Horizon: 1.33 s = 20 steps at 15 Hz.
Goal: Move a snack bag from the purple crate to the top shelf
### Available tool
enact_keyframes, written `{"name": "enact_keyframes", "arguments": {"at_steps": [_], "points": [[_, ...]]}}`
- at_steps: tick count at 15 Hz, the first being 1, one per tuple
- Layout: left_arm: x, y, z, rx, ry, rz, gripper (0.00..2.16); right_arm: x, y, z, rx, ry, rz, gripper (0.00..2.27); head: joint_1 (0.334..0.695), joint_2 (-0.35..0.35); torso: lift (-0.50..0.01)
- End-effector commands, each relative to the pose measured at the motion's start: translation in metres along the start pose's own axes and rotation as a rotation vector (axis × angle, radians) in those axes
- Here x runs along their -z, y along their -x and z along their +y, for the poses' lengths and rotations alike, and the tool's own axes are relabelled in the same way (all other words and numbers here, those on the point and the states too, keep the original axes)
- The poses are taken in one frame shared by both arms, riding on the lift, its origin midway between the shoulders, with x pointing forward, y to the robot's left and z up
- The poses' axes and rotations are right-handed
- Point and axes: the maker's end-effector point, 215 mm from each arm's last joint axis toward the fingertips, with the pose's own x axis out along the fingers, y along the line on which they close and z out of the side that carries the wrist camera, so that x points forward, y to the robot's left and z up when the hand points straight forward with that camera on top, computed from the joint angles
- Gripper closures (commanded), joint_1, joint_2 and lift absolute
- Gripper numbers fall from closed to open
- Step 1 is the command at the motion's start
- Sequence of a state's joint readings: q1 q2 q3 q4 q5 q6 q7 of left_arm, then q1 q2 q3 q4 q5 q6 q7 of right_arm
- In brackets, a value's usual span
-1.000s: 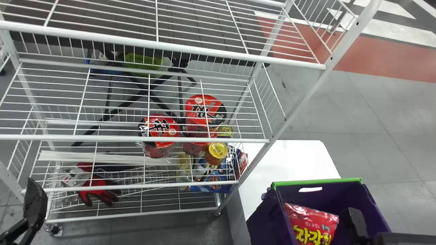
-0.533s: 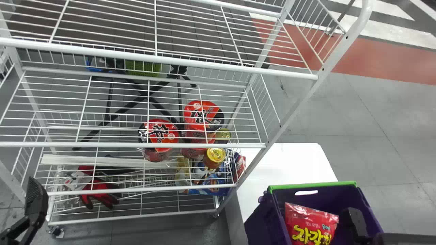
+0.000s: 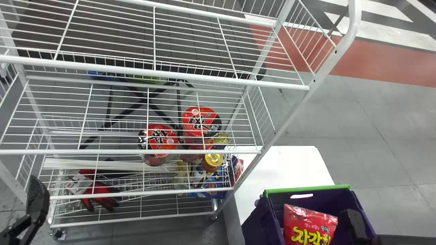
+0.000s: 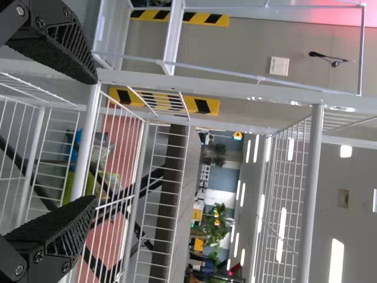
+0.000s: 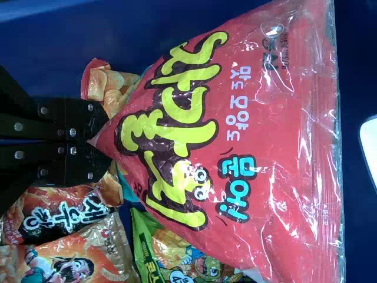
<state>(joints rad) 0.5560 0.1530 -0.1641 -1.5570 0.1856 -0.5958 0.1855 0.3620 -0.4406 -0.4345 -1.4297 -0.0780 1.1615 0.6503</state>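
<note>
The snack bag (image 5: 277,165) is within the purple crate (image 3: 260,223), pinched by your closed right gripper (image 5: 101,141) while your left gripper (image 4: 96,140) stands wide and empty, so gripping looks done, leaving lifting and placing on the top shelf (image 3: 153,73).

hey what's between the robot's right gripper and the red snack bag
Nothing. In the right wrist view, the right gripper is closed right on a corner of the red snack bag, leaving no gap.
</note>
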Motion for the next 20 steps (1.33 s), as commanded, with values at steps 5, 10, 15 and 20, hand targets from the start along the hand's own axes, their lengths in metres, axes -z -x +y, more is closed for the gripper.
{"name": "enact_keyframes", "arguments": {"at_steps": [5, 10, 15, 20], "points": [[0.003, 0.0, -0.002, 0.004, 0.0, 0.01, 0.12, 0.002, -0.003, 0.003, -0.003, 0.016, 0.001, 1.69, 0.695, -0.35, -0.223], [0.002, 0.008, 0.001, -0.008, -0.002, 0.017, 0.12, -0.005, -0.002, 0.0, 0.001, 0.039, -0.023, 1.69, 0.695, -0.35, -0.203], [0.001, 0.012, 0.001, -0.008, -0.007, 0.018, 0.12, -0.005, -0.003, -0.002, 0.001, 0.039, -0.024, 1.69, 0.695, -0.35, -0.183], [-0.002, 0.018, 0.003, -0.011, -0.006, 0.014, 0.12, -0.006, -0.008, 0.001, -0.009, 0.05, -0.044, 1.69, 0.695, -0.35, -0.163]]}}
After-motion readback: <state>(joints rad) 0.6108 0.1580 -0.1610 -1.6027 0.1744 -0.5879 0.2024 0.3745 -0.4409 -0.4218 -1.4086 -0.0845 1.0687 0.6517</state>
